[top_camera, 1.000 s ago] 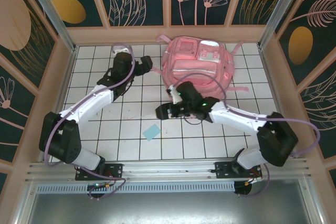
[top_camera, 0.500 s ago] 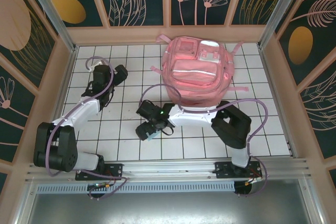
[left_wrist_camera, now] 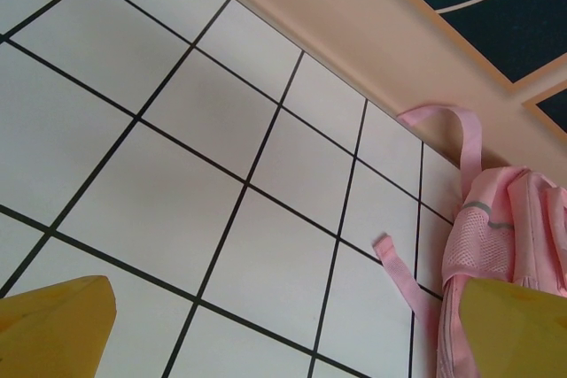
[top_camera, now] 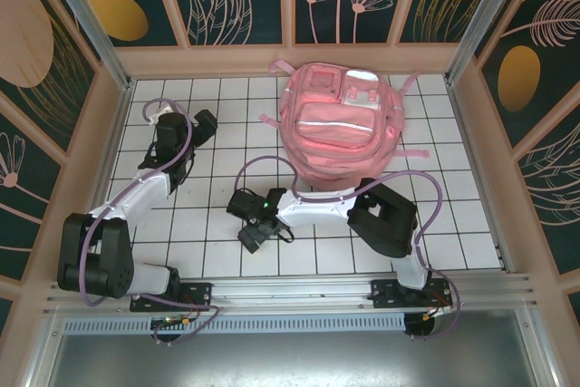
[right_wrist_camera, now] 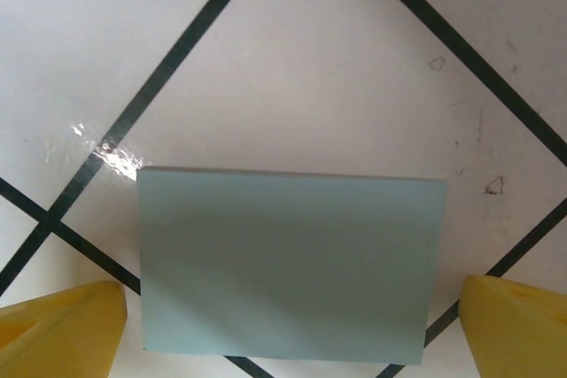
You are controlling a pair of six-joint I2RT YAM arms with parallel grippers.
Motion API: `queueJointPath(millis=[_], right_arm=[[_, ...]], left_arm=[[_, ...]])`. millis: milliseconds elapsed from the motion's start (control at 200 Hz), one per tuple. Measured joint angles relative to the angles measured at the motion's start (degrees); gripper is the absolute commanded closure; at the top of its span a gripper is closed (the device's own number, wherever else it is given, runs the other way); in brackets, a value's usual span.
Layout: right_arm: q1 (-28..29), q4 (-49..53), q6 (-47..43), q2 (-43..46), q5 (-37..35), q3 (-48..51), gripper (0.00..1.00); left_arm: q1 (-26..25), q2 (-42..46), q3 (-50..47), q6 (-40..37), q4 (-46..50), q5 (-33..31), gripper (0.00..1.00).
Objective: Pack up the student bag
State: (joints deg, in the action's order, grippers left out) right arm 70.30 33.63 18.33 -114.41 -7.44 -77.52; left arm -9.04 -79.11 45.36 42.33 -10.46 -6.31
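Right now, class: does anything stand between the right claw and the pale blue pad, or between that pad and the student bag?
Nothing visible does. The right claw hangs open over the pale blue pad, a fingertip at each side. Between pad and student bag lie bare white tiles, with the arm's own cable arching above.

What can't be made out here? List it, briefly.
Student bag: left wrist view, cut off by the right edge, partly behind a yellow fingertip.
Bag's zips, top view: too small to tell open or shut.
Blue sheet, right wrist view: thickness unreadable from straight above.
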Motion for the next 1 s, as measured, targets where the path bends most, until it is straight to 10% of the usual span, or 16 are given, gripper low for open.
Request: queueJointPath(millis=[730, 996], right_arm=[[-1.57, -0.37, 0.39, -0.48, 2.86, -0.55, 0.35], [-10.01, -2.38, 0.42, 7.82, 8.35, 2.69, 0.40]], left_arm=[[0.00, 0.02, 0.00, 1.07, -0.07, 1.57, 0.01], [0.00, -0.20, 0.33, -0.20, -1.68, 7.72, 0.12]])
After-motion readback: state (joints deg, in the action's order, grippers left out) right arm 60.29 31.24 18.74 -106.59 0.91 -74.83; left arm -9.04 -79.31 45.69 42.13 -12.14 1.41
